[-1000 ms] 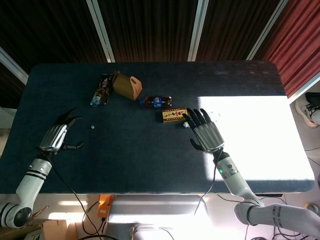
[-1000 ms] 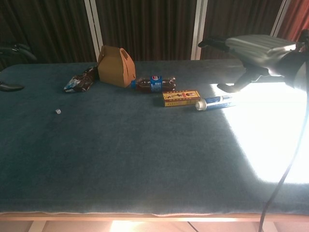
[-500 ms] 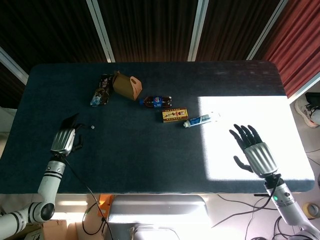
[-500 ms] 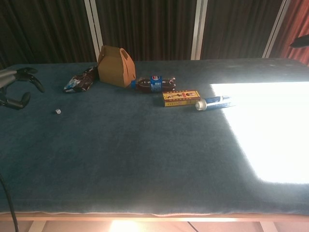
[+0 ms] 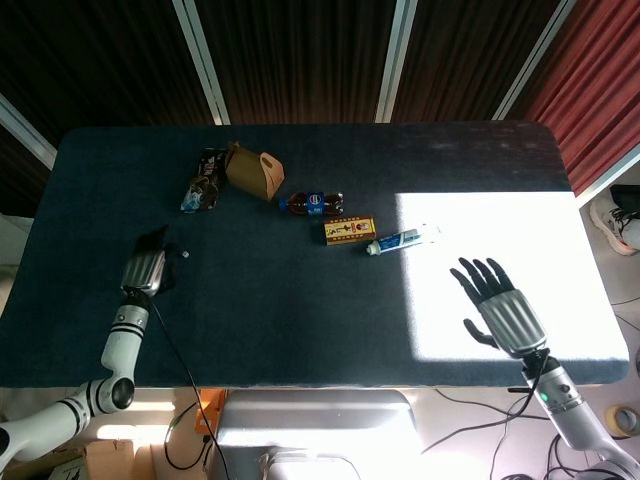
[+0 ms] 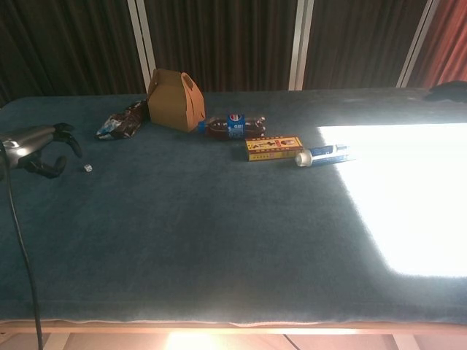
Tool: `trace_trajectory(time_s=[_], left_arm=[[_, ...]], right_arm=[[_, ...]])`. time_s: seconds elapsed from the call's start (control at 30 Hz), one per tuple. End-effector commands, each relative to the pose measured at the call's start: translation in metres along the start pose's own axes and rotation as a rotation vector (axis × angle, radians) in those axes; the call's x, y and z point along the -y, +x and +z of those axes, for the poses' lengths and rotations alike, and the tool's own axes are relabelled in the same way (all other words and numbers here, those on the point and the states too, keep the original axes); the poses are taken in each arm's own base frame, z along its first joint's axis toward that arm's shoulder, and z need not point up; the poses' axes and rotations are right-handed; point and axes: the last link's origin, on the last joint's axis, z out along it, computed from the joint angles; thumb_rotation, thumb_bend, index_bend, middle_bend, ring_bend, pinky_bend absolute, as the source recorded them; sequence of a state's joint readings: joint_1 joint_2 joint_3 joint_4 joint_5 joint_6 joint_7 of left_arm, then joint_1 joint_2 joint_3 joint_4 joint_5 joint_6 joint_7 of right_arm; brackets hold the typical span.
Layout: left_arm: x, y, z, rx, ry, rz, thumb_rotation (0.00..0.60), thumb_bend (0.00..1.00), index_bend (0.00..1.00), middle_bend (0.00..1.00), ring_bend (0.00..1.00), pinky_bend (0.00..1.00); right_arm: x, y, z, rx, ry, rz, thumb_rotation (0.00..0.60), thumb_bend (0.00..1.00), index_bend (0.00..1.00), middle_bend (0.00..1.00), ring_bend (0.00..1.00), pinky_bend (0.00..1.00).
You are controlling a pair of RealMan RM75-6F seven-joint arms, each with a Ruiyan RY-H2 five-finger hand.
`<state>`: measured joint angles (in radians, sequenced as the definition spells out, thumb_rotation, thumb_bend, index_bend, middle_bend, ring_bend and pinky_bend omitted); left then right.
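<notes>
- Now the left robot hand (image 5: 146,268), fingers curled in and grasping nothing, hovers lower left, just beside a small white bit (image 5: 185,254).
- Right robot hand (image 5: 497,306), lower right, is released, fingers spread above the sunlit counter (image 5: 300,310).
- Tube (image 5: 402,239) lies centre.

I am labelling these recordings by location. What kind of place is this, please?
Probably an indoor lab or test room: a table covered in dark blue cloth, dark curtains behind it, and small grocery items such as a cola bottle laid out.
</notes>
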<state>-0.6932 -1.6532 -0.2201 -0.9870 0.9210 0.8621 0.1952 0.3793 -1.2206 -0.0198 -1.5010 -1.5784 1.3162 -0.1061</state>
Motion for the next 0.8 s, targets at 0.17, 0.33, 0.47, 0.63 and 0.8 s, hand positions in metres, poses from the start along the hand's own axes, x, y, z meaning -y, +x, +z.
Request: trace_trajectory(time_s=[0.17, 0.33, 0.47, 0.63, 0.8], left_arm=[[0.001, -0.007, 0.007, 0.013, 0.025, 0.007, 0.6, 0.68, 0.36, 0.0, 0.0, 0.08], [0.002, -0.011, 0.008, 0.02, 0.027, 0.019, 0.6, 0.68, 0.35, 0.0, 0.0, 0.08], [-0.001, -0.014, 0.01, 0.025, 0.025, 0.02, 0.6, 0.68, 0.33, 0.0, 0.0, 0.08], [-0.006, -0.019, 0.009, 0.035, 0.009, 0.035, 0.6, 0.68, 0.31, 0.0, 0.0, 0.08], [-0.01, -0.02, 0.009, 0.033, -0.003, 0.045, 0.6, 0.68, 0.31, 0.0, 0.0, 0.08]], right_arm=[[0.0, -0.002, 0.001, 0.02, -0.005, -0.008, 0.6, 0.31, 0.0, 0.0, 0.0, 0.0], [0.001, -0.003, 0.001, 0.035, -0.01, -0.005, 0.6, 0.31, 0.0, 0.0, 0.0, 0.0], [0.002, -0.002, 0.001, 0.04, -0.011, -0.007, 0.6, 0.31, 0.0, 0.0, 0.0, 0.0], [0.0, -0.002, 0.002, 0.05, -0.025, -0.005, 0.6, 0.31, 0.0, 0.0, 0.0, 0.0], [-0.001, -0.003, 0.002, 0.062, -0.034, -0.003, 0.6, 0.31, 0.0, 0.0, 0.0, 0.0]])
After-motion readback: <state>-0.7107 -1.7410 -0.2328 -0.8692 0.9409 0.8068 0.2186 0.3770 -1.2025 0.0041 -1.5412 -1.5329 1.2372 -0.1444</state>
